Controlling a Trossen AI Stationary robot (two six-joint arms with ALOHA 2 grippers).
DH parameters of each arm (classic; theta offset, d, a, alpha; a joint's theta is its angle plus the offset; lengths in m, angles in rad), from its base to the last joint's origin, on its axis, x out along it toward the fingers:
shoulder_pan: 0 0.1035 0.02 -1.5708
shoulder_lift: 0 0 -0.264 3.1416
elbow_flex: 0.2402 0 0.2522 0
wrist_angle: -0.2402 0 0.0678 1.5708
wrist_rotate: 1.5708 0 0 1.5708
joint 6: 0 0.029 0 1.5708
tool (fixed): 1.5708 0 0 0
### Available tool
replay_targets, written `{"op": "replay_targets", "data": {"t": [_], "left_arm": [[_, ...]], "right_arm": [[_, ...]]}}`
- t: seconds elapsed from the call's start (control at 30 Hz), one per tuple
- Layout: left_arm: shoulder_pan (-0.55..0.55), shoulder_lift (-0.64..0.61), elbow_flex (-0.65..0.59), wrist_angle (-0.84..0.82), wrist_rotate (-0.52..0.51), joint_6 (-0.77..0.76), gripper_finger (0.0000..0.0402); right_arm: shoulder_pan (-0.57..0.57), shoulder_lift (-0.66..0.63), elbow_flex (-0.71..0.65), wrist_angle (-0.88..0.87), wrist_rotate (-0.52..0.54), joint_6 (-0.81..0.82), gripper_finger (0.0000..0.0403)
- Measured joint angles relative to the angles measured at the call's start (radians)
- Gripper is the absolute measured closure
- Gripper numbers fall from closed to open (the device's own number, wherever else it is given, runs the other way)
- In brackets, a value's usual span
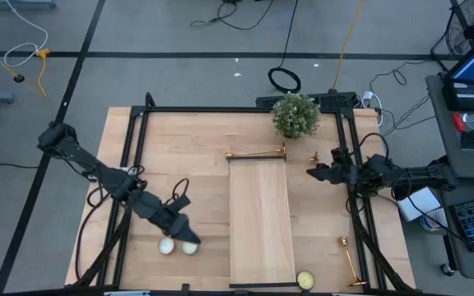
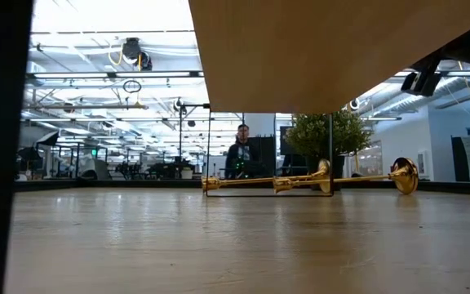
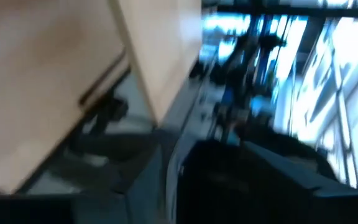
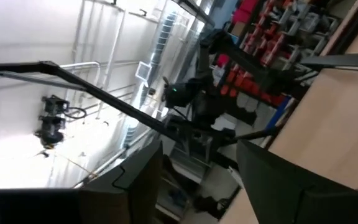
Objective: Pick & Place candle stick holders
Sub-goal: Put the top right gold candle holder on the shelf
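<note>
One gold candle stick holder point(image 1: 256, 154) lies on its side across the far end of the raised wooden board point(image 1: 262, 238). A second holder point(image 1: 348, 259) lies on the table near the right front. A small gold piece point(image 1: 314, 156) shows just right of the board's far end; how it stands I cannot tell. The low view shows two holders lying on their sides point(image 2: 268, 183) point(image 2: 357, 176). My right gripper point(image 1: 313, 173) is open and empty, held well above the small gold piece. My left gripper point(image 1: 183, 233) is high over two pale candles point(image 1: 177, 247) at the left front.
A potted plant point(image 1: 295, 115) stands at the far middle of the table. A third pale candle point(image 1: 305, 279) lies by the board's near end. Black frame rails point(image 1: 130, 164) run along the table's sides. A person point(image 2: 241, 151) stands in the room beyond.
</note>
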Motion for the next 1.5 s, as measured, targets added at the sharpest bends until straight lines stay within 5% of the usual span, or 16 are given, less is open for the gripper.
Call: {"op": "replay_targets", "data": {"t": [0.23,0.5,0.73,0.93,1.2,1.5], "left_arm": [[0.0,0.003,0.0,-0.003,-0.062,0.241,0.0283],[0.033,0.004,0.0,-0.098,-0.401,0.436,0.0348],[0.066,0.004,0.0,-0.156,-0.372,0.504,0.0395],[0.086,0.004,0.0,-0.159,-0.384,0.511,0.0382],[0.109,0.004,0.0,-0.158,-0.549,0.5,0.0363],[0.124,0.004,0.0,-0.132,-0.735,0.447,0.0389]], "right_arm": [[0.0,0.0,0.0,0.123,0.06,-0.009,0.02],[0.0,0.0,0.0,0.216,0.21,-0.065,0.02],[0.0,0.0,0.0,0.233,0.249,-0.09,0.02],[0.0,0.003,0.047,0.269,0.301,-0.145,0.02],[0.0,0.097,0.178,0.273,0.322,-0.255,0.02],[0.0,0.275,0.231,0.269,0.278,-0.266,0.02]]}}
